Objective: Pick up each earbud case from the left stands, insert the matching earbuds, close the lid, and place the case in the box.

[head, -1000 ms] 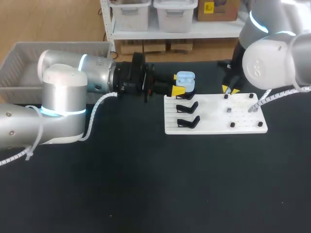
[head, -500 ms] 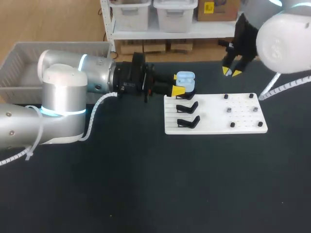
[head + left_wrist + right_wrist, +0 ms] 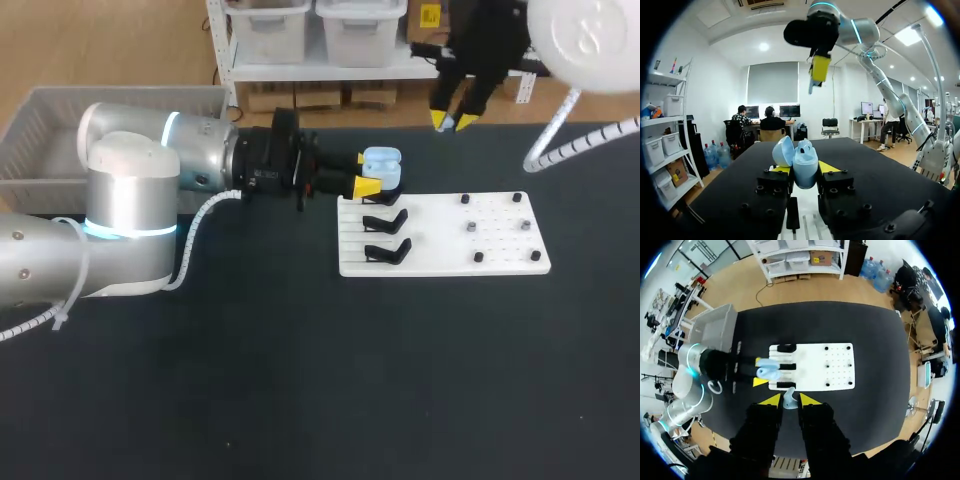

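Observation:
A light blue earbud case (image 3: pixel 383 164) with its lid open sits at the far end of the white stand board (image 3: pixel 440 262). My left gripper (image 3: pixel 366 172) is shut on the case (image 3: pixel 804 165), one yellow tip on each side. My right gripper (image 3: pixel 452 121) hangs high above the table's far edge, shut on a small light blue earbud (image 3: pixel 789 403). In the left wrist view it (image 3: pixel 818 72) shows up in the air ahead of the case. Two black stands (image 3: pixel 386 220) (image 3: pixel 387 251) on the board are bare.
Small dark pegs (image 3: pixel 470 228) dot the right half of the board. A grey bin (image 3: pixel 40 130) stands at the table's far left, behind my left arm. The black tabletop (image 3: pixel 320 380) stretches toward the near edge.
My right arm has risen from the board's far right corner and swung up and left, carrying the earbud. The left arm and the case have stayed put.

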Robot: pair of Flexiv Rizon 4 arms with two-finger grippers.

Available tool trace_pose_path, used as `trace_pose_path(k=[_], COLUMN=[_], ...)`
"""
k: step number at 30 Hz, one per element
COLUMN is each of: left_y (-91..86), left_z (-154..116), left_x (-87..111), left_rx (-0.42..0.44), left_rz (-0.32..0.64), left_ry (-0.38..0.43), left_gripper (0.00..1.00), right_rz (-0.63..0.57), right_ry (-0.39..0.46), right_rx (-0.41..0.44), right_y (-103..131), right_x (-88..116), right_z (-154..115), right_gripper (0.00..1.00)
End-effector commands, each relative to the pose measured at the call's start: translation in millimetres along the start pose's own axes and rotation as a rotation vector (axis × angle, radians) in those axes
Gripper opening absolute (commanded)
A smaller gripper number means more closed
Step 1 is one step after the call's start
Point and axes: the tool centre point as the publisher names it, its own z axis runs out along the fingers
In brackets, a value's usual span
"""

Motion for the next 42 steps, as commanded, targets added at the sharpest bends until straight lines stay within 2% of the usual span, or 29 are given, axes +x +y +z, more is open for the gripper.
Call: trace_pose_path(k=[1,6,23,33,42], left_y=[-1.4,-1.4,-1.4,-1.4,-1.4], left_z=[0.2,0.2,0.2,0.2,0.2], left_x=[0.7,0.7,0.7,0.7,0.7], left_rx=[-0.006,-0.006,-0.006,-0.006,-0.006], left_rz=[0.003,0.003,0.003,0.003,0.003], left_ry=[-0.002,-0.002,-0.002,-0.002,-0.002], left_gripper=[0.0,0.0,0.0,0.0,0.0], right_rz=[-0.018,-0.012,-0.012,-0.271,-0.345], right_ry=[0.034,0.03,0.03,0.088,0.148], right_rx=[0.023,0.027,0.027,-0.007,-0.047], right_y=[22.8,39.8,39.8,60.7,62.8], right_x=[-0.4,3.5,3.5,9.8,12.9], right_z=[-7.5,7.2,7.2,22.3,42.1], right_gripper=[0.0,0.0,0.0,0.0,0.0])
